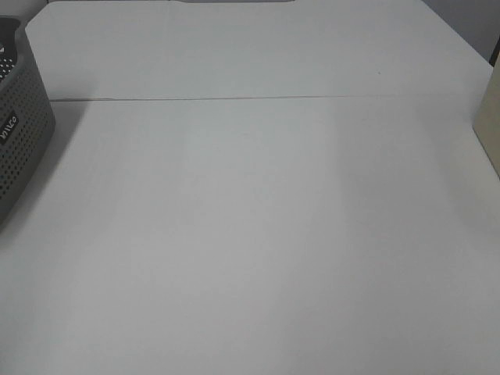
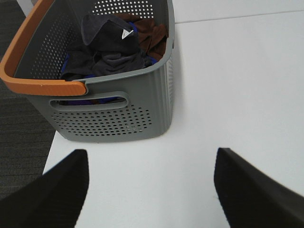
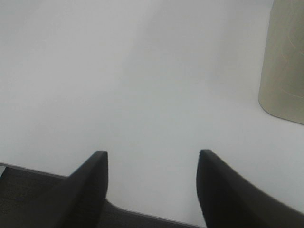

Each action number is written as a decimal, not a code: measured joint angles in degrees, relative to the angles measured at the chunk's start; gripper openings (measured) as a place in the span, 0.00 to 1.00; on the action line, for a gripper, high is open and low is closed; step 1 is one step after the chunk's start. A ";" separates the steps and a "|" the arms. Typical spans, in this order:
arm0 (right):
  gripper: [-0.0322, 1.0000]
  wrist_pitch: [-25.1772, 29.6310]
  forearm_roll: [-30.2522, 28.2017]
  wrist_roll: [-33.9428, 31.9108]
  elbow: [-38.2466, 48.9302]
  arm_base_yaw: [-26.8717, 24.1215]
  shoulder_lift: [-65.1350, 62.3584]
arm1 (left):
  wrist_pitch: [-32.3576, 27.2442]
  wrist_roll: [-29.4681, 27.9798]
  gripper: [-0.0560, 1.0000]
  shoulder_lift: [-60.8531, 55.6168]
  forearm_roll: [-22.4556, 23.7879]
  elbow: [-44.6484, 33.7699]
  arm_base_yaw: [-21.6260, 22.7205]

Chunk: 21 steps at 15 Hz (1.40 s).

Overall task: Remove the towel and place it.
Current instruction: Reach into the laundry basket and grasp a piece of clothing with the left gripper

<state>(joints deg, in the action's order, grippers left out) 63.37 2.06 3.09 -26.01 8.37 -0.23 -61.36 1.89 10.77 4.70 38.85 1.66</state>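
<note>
Nearest to me are my own two grippers, and neither holds anything. The left gripper has its fingers spread wide, with only bare white table between them. The right gripper is just as open over the table's near edge. It is far from the job, and the only thing close to it is a beige container, which sits at about three o'clock in the high view.

Just ahead of my left fingers stands the grey perforated basket. It sits at about ten o'clock on the table, hard against the table's left edge, with its orange handle swung over the side nearest me. The towel is inside it, a dark charcoal heap crumpled in the middle, with a small white tag showing on a fold at the far side. A rust-brown cloth is bundled against the far wall, and scraps of blue cloth show under the dark heap. I cannot tell where one dark fold ends and the next begins.

I judge that I am at the very start — the reach, with no grasp made yet. The next move is for the left arm. It should clear the rim and handle, come down open onto the charcoal heap, and pinch the dark cloth alone, leaving the brown and blue. The lift should probably be a high one — the towel looks bulky for that basket. There is plenty of bare table toward the middle to lay it on.
</note>
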 joint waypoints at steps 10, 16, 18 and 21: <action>0.57 0.00 0.00 0.00 0.00 0.00 0.00 | 1.20 -2.41 0.71 19.82 0.86 8.65 0.00; 0.57 0.00 0.00 0.00 0.00 0.00 0.00 | 1.03 -2.92 0.71 36.10 3.15 17.25 0.00; 0.57 0.00 0.00 0.00 0.00 0.00 0.00 | 0.34 -2.86 0.71 41.54 3.84 20.51 0.00; 0.57 0.00 0.00 0.00 0.00 0.00 0.00 | -1.66 -1.26 0.71 48.13 4.93 24.75 0.00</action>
<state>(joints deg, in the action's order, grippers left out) 63.37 2.06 3.09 -26.01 8.37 -0.23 -63.03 0.63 58.90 9.63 63.60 1.66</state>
